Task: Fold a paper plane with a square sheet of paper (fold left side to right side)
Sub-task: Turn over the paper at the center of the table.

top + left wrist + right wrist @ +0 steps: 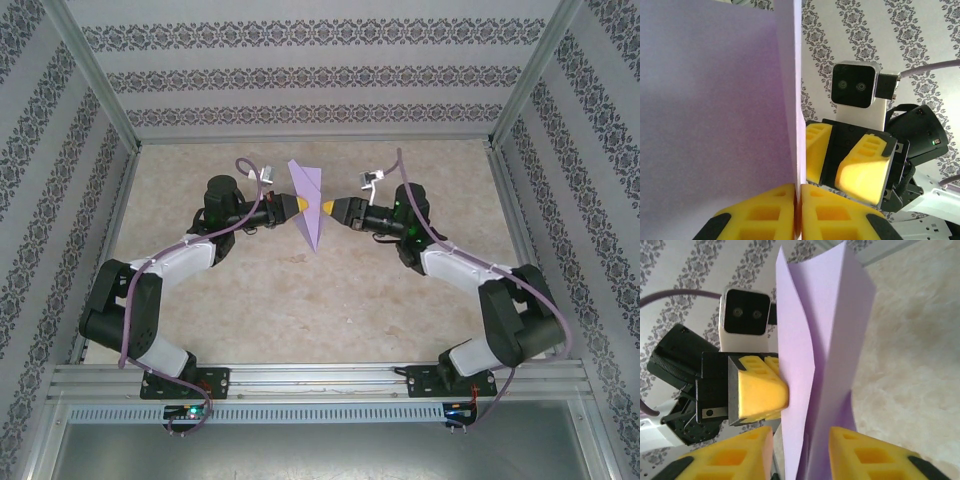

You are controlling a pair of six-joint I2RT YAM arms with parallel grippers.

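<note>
The paper plane is pinched by the left gripper, whose yellow fingers are pressed together on the paper's edge. Facing it, the right gripper has let go: its jaws stand apart, with the folded layers passing between them untouched, as far as I can tell. The plane stands on edge in the air between the two, above the table, its narrow tip towards the arm bases in the top view.

It should handle as something very light, thin and limp. The loose flaps already bow apart, and only the creases lend stiffness. The best hold is probably on the folded spine near the middle, across all layers, with gentle pressure. A hard squeeze would dent it, and a single flap would bend or slip.
</note>
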